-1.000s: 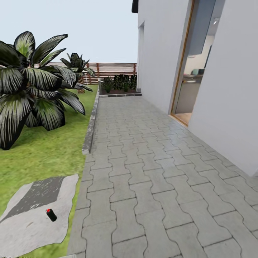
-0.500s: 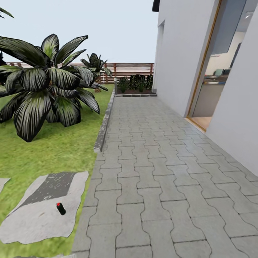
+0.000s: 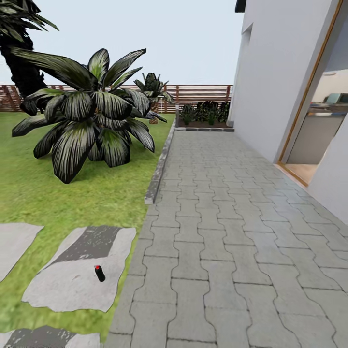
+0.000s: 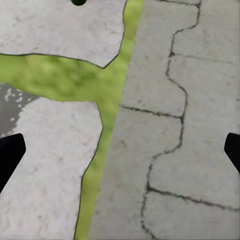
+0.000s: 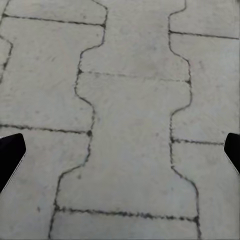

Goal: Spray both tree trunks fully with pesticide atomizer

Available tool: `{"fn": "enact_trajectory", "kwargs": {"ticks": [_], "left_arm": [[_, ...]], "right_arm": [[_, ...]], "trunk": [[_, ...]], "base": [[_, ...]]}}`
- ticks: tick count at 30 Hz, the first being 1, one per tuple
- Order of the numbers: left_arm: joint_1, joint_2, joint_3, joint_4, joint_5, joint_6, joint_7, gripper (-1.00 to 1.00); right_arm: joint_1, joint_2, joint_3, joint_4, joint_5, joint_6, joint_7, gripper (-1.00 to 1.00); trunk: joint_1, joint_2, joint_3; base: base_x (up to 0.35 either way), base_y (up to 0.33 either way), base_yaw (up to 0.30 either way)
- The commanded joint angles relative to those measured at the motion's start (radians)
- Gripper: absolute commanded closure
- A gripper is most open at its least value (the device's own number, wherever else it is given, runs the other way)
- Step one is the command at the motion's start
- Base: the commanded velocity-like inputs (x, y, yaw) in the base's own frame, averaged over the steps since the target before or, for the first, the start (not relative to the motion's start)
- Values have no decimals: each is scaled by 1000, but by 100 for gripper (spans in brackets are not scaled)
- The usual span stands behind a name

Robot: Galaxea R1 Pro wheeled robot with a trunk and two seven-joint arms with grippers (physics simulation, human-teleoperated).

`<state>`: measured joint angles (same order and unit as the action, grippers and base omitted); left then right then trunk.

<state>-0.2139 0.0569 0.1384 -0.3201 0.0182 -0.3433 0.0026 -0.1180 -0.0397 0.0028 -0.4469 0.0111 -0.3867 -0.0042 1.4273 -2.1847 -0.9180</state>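
We find the pesticide atomizer (image 3: 99, 273) lying on a stone slab (image 3: 72, 285) beside the paving (image 3: 232, 232). Both grippers (image 4: 120, 150) (image 5: 120, 155) hang spread, empty. Risk: the small can rolls off if nudged.

The head view looks forward and down along the paved path (image 3: 217, 232), the lawn (image 3: 63, 193) at its left. Both wrist views look steeply down, close to the ground: the left over the paving's grassy edge (image 4: 107, 95), the right over paving (image 5: 130, 125)
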Motion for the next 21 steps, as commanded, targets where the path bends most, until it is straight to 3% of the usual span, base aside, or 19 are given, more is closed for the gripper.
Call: {"fn": "enact_trajectory", "kwargs": {"ticks": [1,21], "left_arm": [[-1,0,1,1,2,-3,0,-100],[-1,0,1,1,2,-3,0,-100]], "right_arm": [[0,0,0,0,1,-3,0,-100],[0,0,0,0,1,-3,0,-100]], "trunk": [[0,0,-1],[0,0,-1]], "base": [[208,-140,279],[223,-180,279]]}}
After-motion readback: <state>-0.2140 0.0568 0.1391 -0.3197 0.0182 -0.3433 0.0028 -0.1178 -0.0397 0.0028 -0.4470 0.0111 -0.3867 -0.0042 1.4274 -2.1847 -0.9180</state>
